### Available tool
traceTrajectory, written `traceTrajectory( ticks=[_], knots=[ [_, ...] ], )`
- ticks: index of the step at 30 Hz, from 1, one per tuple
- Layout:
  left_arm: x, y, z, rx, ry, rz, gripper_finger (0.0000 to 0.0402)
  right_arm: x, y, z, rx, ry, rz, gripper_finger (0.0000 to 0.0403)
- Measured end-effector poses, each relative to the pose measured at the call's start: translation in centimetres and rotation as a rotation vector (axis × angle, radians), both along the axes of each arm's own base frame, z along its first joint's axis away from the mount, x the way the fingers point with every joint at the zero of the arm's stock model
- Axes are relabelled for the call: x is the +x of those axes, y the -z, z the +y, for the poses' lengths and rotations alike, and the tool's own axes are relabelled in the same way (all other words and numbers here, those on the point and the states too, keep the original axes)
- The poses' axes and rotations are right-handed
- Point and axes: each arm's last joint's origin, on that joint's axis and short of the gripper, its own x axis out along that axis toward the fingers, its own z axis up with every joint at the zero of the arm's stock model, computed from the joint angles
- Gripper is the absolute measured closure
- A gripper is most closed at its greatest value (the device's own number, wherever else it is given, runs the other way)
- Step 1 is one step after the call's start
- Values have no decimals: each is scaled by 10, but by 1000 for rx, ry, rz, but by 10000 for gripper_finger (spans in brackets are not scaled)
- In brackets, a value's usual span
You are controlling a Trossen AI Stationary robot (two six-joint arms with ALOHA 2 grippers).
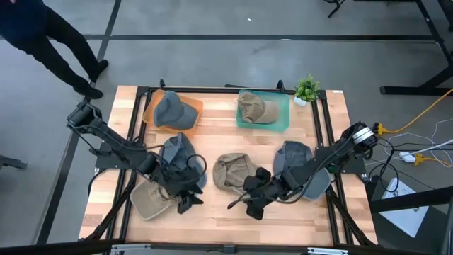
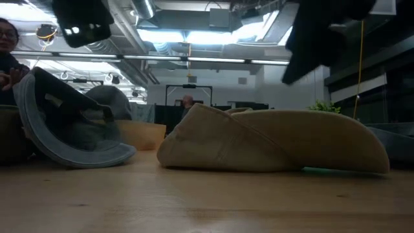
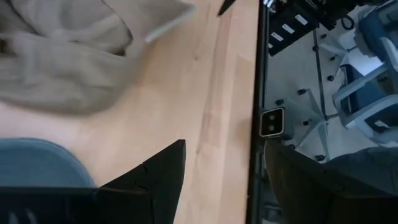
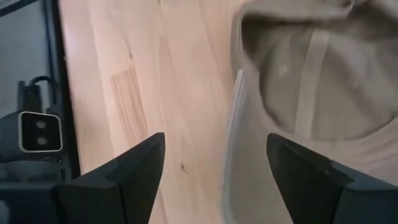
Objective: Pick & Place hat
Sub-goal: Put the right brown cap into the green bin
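Hovering over the near edge of the wooden slatted table (image 1: 226, 212), the left gripper (image 1: 185, 202) and right gripper (image 1: 253, 205) both stand with fingers spread, grasping nothing. Between them lies a tan fabric cap (image 1: 233, 171), upside down on bare wood, its hollow crown visible in the right wrist view just beyond that gripper's fingers (image 4: 137, 168). A blue-grey denim cap (image 1: 180, 152) lies under the left arm, with a beige cap (image 1: 148, 200) touching it on the near side. Another blue-grey cap (image 1: 294, 159) lies under the right arm. At the far side, a grey cap (image 1: 173, 110) occupies an orange tray (image 1: 150, 106), and a khaki cap (image 1: 253, 106) occupies a green tray (image 1: 283, 117). A small potted plant (image 1: 306, 89) stands at the far right corner.
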Motion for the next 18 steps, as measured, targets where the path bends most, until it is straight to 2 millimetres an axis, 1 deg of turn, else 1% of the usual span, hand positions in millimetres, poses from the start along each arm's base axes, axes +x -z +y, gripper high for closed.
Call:
traceTrajectory(
  ticks=[4, 8, 12, 18],
  knots=[
    [-2, 7, -16, -8, 7, 5, 190, 4, 18, 8, -4, -2, 39, 138],
    [-6, 13, -26, 0, 42, 26, 190, 6, 33, 9, -28, 6, 89, 164],
    [-8, 14, -30, 0, 50, 29, 190, 9, 40, 3, -44, 28, 124, 191],
    [-8, 14, -30, 17, 28, 16, 190, 13, 40, -6, -34, 71, 130, 223]
  ],
)
